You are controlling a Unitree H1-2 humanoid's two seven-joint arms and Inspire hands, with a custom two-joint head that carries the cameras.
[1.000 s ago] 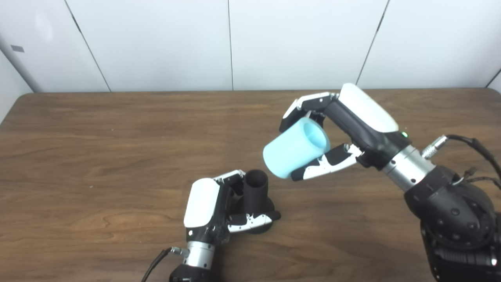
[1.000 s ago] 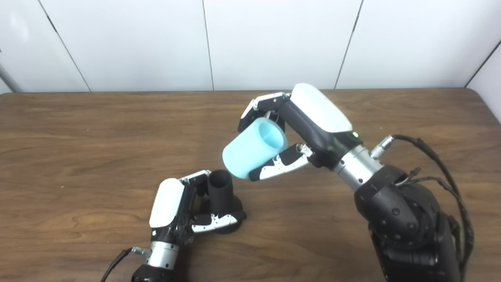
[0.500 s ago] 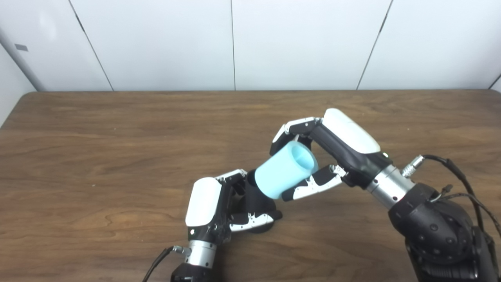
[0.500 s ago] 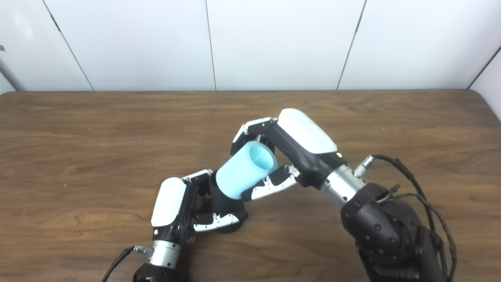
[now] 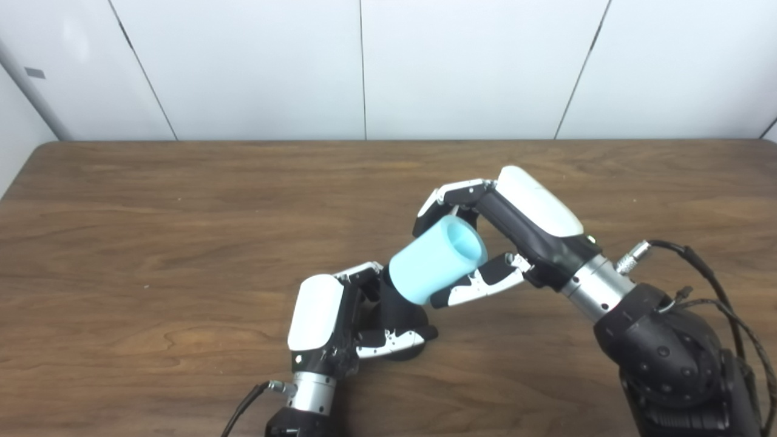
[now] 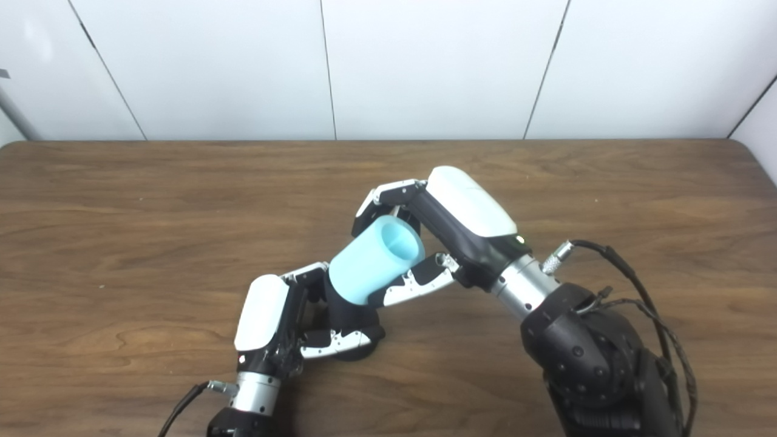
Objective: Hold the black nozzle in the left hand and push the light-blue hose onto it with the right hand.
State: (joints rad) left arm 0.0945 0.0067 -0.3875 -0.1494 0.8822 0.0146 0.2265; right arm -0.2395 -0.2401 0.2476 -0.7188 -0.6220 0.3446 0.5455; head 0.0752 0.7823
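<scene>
Just above your left hand (image 5: 328, 325), clamped on the matte black plastic nozzle (image 5: 397, 309) standing on the worktop (image 5: 152, 243), your right hand (image 5: 516, 224) grips the tilted light-blue rubber hose (image 5: 434, 261), its lower end over the nozzle's top.

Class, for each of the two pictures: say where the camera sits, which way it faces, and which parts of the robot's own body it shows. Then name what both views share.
Left eye view: on the head, left side, looking down and forward at the table; both forearms enter from below, left hand on the black nozzle.
Right eye view: beside it, a little rightward, same downward gaze; right hand holds the light-blue hose.
Shared: both hands, nozzle, hose, table, white wall panels.
</scene>
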